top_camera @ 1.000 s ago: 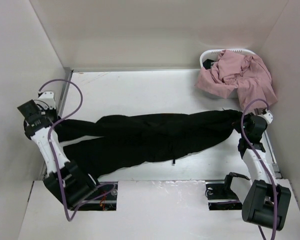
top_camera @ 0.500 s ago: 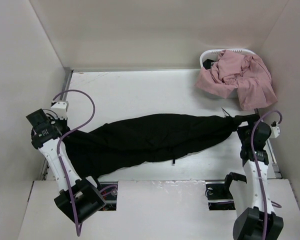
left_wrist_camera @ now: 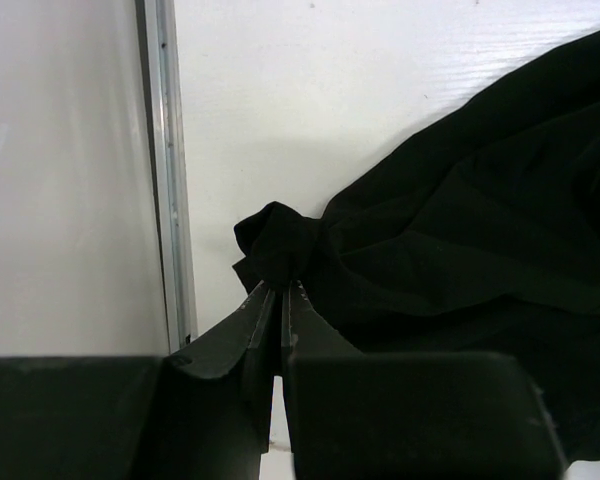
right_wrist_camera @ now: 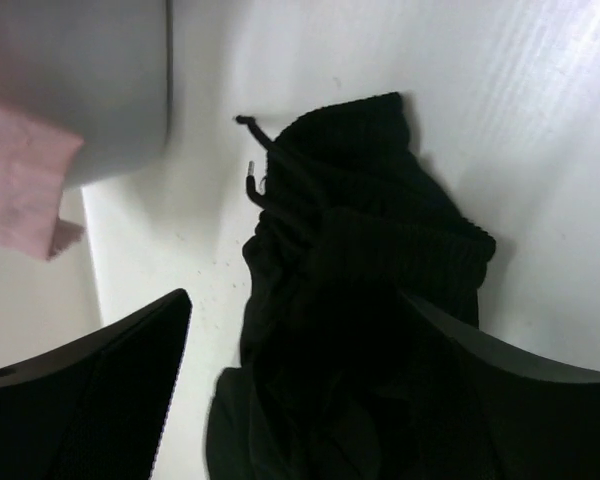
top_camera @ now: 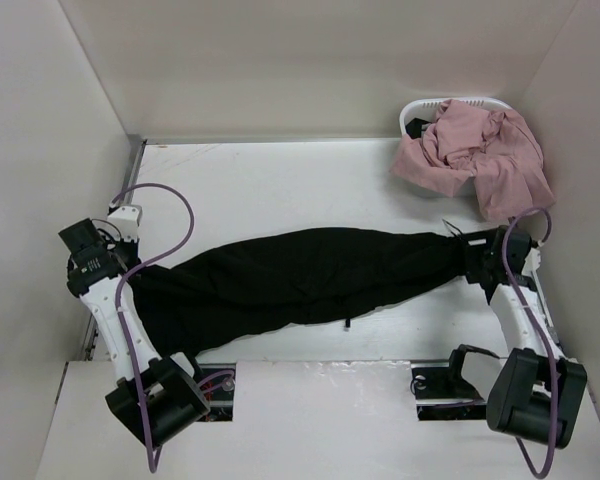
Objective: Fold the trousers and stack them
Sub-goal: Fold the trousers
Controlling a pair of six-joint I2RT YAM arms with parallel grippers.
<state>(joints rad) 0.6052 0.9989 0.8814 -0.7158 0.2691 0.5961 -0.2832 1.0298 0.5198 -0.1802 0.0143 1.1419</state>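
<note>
Basket [top_camera: 417,108] mostly buried under pink cloth [top_camera: 480,150], trousers [top_camera: 300,280] cut off by right and bottom edges in left wrist view, pinched tip hidden between left fingers [left_wrist_camera: 225,345], drawstring [right_wrist_camera: 250,127] partly lost in folds

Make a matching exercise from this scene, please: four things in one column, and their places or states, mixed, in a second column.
1 trousers
2 left gripper
3 right gripper
4 pink garment

a open over the waistband
b draped over the white basket
c stretched across the table
d shut on the trousers

Pairs: 1-c, 2-d, 3-a, 4-b
</note>
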